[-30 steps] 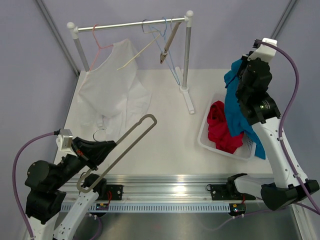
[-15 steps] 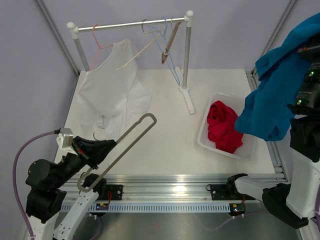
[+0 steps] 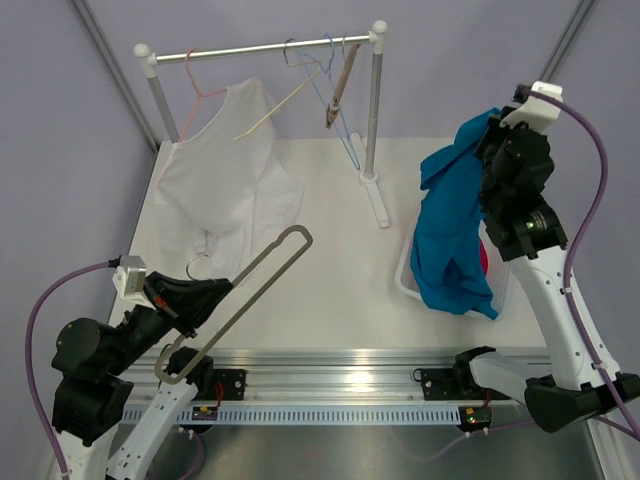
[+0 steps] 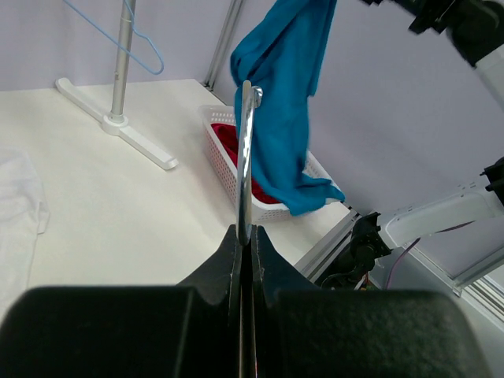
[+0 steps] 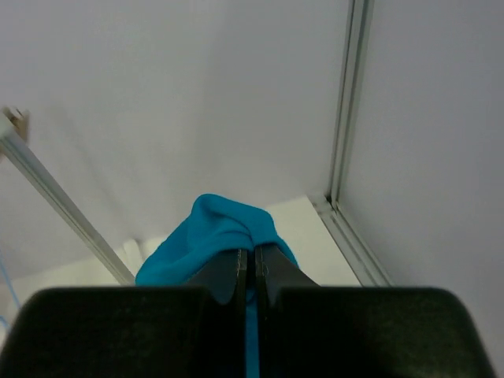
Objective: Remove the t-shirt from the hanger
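At the table's near left corner, the left gripper is pinching the grey hanger, jaws clamped together on its bar. It is angling the hanger's bare loop up and away, probably to keep it clear of the cloth. The blue t-shirt is hanging free of it over the table's right side. The right gripper is gripping the shirt's top fold, jaws closed on the fabric, and dangling it above the white basket, likely for dropping beside the red garment. Along the far edge, the rack is carrying a white garment.
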`<act>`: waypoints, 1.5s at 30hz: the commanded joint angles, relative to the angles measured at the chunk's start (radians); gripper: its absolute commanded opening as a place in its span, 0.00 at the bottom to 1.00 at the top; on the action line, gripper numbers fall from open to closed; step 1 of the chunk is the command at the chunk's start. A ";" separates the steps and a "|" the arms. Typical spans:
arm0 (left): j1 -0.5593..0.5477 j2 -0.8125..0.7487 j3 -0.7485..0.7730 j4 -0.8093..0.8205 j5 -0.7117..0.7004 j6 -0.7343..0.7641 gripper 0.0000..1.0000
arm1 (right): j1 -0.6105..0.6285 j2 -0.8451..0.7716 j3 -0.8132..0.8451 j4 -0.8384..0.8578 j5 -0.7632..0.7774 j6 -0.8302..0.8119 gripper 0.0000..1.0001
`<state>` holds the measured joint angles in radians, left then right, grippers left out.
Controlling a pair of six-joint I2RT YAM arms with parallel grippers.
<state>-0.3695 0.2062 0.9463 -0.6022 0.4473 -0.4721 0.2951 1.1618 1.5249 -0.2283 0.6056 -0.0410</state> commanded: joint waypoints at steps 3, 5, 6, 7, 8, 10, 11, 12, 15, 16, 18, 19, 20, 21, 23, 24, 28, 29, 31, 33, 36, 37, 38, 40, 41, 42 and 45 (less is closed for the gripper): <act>-0.005 0.027 0.017 0.042 -0.004 -0.017 0.00 | -0.069 -0.108 -0.176 0.149 0.005 0.107 0.00; -0.005 0.030 0.022 0.042 -0.005 -0.020 0.00 | -0.097 -0.103 -0.142 0.133 -0.015 0.125 0.00; -0.005 0.033 0.023 0.042 -0.007 -0.025 0.00 | -0.097 -0.094 -0.123 0.130 -0.009 0.124 0.00; -0.005 0.033 0.020 0.044 -0.007 -0.025 0.00 | -0.097 -0.093 -0.089 0.127 -0.001 0.122 0.00; -0.005 0.035 0.019 0.045 -0.016 -0.026 0.00 | -0.097 -0.103 -0.083 0.119 0.019 0.128 0.00; -0.005 0.036 0.017 0.044 -0.025 -0.025 0.00 | -0.097 -0.129 -0.115 0.098 0.036 0.160 0.00; -0.005 0.038 0.019 0.045 -0.035 -0.023 0.00 | -0.099 -0.152 -0.152 0.061 0.049 0.229 0.00; -0.005 0.042 0.016 0.053 -0.035 -0.025 0.00 | -0.097 -0.204 -0.264 0.054 0.045 0.266 0.00; -0.006 0.062 0.008 0.067 -0.025 -0.037 0.00 | -0.097 -0.298 -0.466 0.044 0.002 0.418 0.00; -0.005 0.068 0.006 0.065 -0.025 -0.040 0.00 | -0.097 -0.315 -0.586 0.028 -0.007 0.462 0.00; -0.005 0.070 -0.003 0.065 -0.045 -0.051 0.00 | -0.097 -0.361 -0.777 0.012 -0.064 0.584 0.00; -0.005 0.070 -0.004 0.065 -0.053 -0.054 0.00 | -0.097 -0.375 -0.834 0.017 -0.088 0.625 0.02; -0.005 0.070 -0.006 0.067 -0.071 -0.063 0.00 | -0.097 -0.399 -0.892 0.033 -0.133 0.706 0.04; -0.005 0.070 -0.006 0.067 -0.079 -0.066 0.00 | -0.097 -0.410 -0.987 0.047 -0.151 0.736 0.09; -0.005 0.075 -0.006 0.065 -0.090 -0.069 0.00 | -0.097 -0.432 -1.038 0.075 -0.170 0.771 0.17; -0.005 0.079 -0.007 0.065 -0.097 -0.072 0.00 | -0.097 -0.447 -1.037 0.069 -0.174 0.764 0.29; -0.005 0.088 -0.039 0.064 -0.137 -0.082 0.00 | -0.099 -0.510 -0.916 -0.072 -0.203 0.657 0.61; -0.005 0.090 -0.047 0.064 -0.157 -0.091 0.00 | -0.097 -0.543 -0.887 -0.101 -0.220 0.642 0.63; -0.005 0.101 -0.067 0.065 -0.186 -0.103 0.00 | -0.097 -0.580 -0.818 -0.158 -0.294 0.616 0.70; -0.005 0.104 -0.093 0.064 -0.252 -0.125 0.00 | -0.097 -0.631 -0.772 -0.224 -0.360 0.601 0.74; -0.005 0.101 -0.112 0.065 -0.329 -0.152 0.00 | -0.097 -0.685 -0.746 -0.290 -0.495 0.601 0.90; -0.006 0.104 -0.113 0.065 -0.350 -0.160 0.00 | -0.099 -0.692 -0.744 -0.292 -0.594 0.616 0.92; -0.005 0.108 -0.116 0.067 -0.384 -0.178 0.00 | -0.097 -0.686 -0.743 -0.284 -0.660 0.630 0.94; -0.005 0.123 -0.127 0.093 -0.404 -0.198 0.00 | -0.090 -0.660 -0.756 -0.209 -0.860 0.697 0.95; -0.005 0.128 -0.135 0.105 -0.426 -0.223 0.00 | -0.076 -0.627 -0.766 -0.171 -0.904 0.726 0.95; -0.005 0.133 -0.148 0.134 -0.436 -0.233 0.00 | 0.011 -0.610 -0.778 -0.137 -0.918 0.748 0.95; -0.005 0.151 -0.175 0.203 -0.489 -0.269 0.00 | 0.393 -0.525 -0.732 -0.056 -0.686 0.756 0.95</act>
<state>-0.3695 0.3332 0.7906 -0.5411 0.0601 -0.6800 0.4065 0.5690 0.7597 -0.3733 -0.0589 0.6708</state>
